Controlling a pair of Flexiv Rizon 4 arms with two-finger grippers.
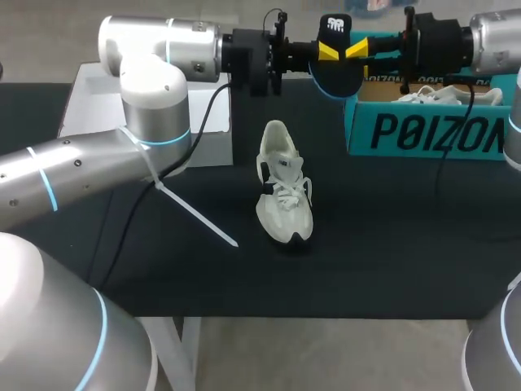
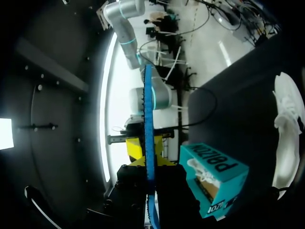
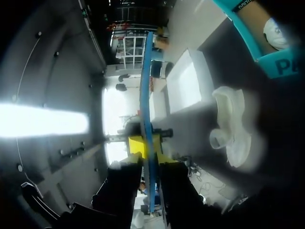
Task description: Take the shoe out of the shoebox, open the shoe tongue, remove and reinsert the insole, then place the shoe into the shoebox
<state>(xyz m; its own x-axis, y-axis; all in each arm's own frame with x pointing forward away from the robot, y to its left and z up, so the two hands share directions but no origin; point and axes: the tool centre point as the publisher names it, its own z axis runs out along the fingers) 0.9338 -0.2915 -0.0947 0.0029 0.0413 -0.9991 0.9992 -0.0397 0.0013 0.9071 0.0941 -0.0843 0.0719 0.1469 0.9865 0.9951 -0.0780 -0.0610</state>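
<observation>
Nearest the camera, at the lower left of the head view, the left arm [image 1: 73, 179] crosses the black table [image 1: 391, 261] and bends toward the upper middle. A thin white strap [image 1: 195, 213] hangs from it down to the cloth. Behind its elbow, at the upper left, sits a white box [image 1: 81, 102]. The left gripper [image 1: 327, 51] points rightward at the top centre, its yellow tips pressed together on one side of the dark insole [image 1: 337, 75], which hangs in the air with its face to the camera. The right gripper [image 1: 356, 49] comes in from the upper right and pinches the insole's other side, so both grippers grip it, tip facing tip. Below them, near the middle of the table, the pale shoe [image 1: 283, 183] stands on its sole, well apart from both grippers. At the upper right stands the teal shoebox [image 1: 431, 130], open, with a second shoe [image 1: 444, 95] inside. In the left wrist view the insole [image 2: 148, 109] shows edge-on as a thin blue line running out from the left gripper [image 2: 148, 164], with the shoebox [image 2: 214, 183] beside it and the shoe [image 2: 288, 129] beyond. In the right wrist view the insole [image 3: 146, 86] also shows as a blue edge between the fingers of the right gripper [image 3: 148, 160], with the shoe [image 3: 233, 129] and shoebox [image 3: 281, 64] off to one side.
</observation>
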